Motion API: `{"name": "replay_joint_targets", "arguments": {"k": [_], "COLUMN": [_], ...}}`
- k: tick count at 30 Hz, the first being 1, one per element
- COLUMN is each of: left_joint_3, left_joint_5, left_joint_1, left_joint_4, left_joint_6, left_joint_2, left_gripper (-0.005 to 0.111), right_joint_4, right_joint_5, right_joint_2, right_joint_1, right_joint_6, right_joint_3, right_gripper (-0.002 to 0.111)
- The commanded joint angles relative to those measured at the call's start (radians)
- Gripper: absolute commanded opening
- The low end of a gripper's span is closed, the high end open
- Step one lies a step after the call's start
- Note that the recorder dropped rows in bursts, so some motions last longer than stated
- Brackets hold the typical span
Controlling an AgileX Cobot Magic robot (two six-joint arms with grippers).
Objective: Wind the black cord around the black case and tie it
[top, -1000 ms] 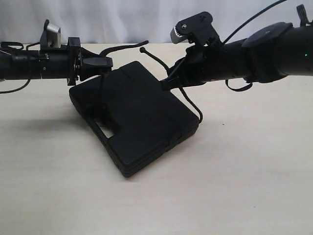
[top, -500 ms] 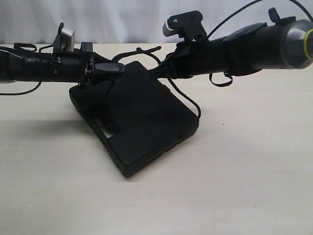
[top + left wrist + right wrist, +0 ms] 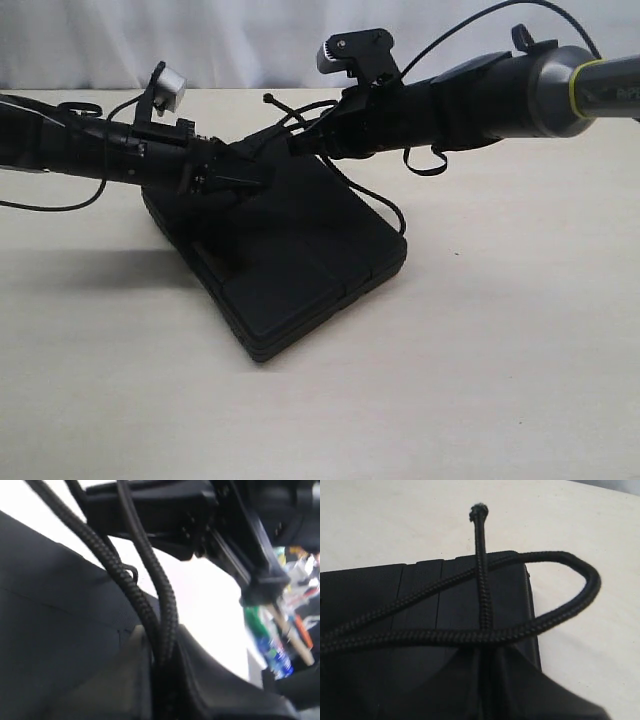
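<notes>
Left gripper (image 3: 161, 665) and right gripper (image 3: 485, 676) each pinch the black cord (image 3: 485, 580), crossed beyond the fingers (image 3: 540, 697) over the black case (image 3: 300, 260) — wrapped, apparently; knot unfinished.

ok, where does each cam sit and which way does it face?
Exterior: off-arm, raised, facing a white backdrop; both arms meet over the flat matte black plastic case.
Left wrist: on the left arm, looks along the left gripper, shut on two strands of thin black braided cord.
Right wrist: on the right arm, looks past the right gripper across the case; cord loops there.
Shared: all three show cord and case.
</notes>
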Motion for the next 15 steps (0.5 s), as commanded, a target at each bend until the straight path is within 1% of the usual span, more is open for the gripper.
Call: {"name": "replay_joint_targets", "arguments": {"k": [1, 5, 8, 11, 13, 15], "left_joint_3": [-0.006, -0.006, -0.006, -0.019, -0.028, -0.028], "left_joint_5": [0.018, 0.013, 0.014, 0.018, 0.018, 0.012], "left_joint_1": [-0.022, -0.034, -0.032, -0.01, 0.022, 0.079], "left_joint_4": [0.044, 0.062, 0.062, 0.062, 0.062, 0.058], "left_joint_6": [0.088, 0.088, 0.088, 0.088, 0.082, 0.075], "left_joint_2": [-0.01, -0.01, -0.012, -0.039, -0.071, -0.114], "left_gripper": [0.018, 0.048, 0.066, 0.069, 0.069, 0.069], "right_joint_4": [0.006, 0.006, 0.006, 0.006, 0.006, 0.006], "right_joint_5": [0.008, 0.008, 0.008, 0.008, 0.008, 0.011], "right_joint_2": [0.002, 0.002, 0.002, 0.002, 0.002, 0.002], "right_joint_1": [-0.006, -0.006, -0.006, -0.006, -0.006, -0.006], "right_joint_6": [-0.006, -0.006, -0.006, -0.006, -0.006, -0.006], "right_joint_3": [-0.004, -0.004, -0.004, -0.004, -0.004, -0.005], "right_gripper": [0.004, 0.004, 0.004, 0.004, 0.004, 0.004]}}
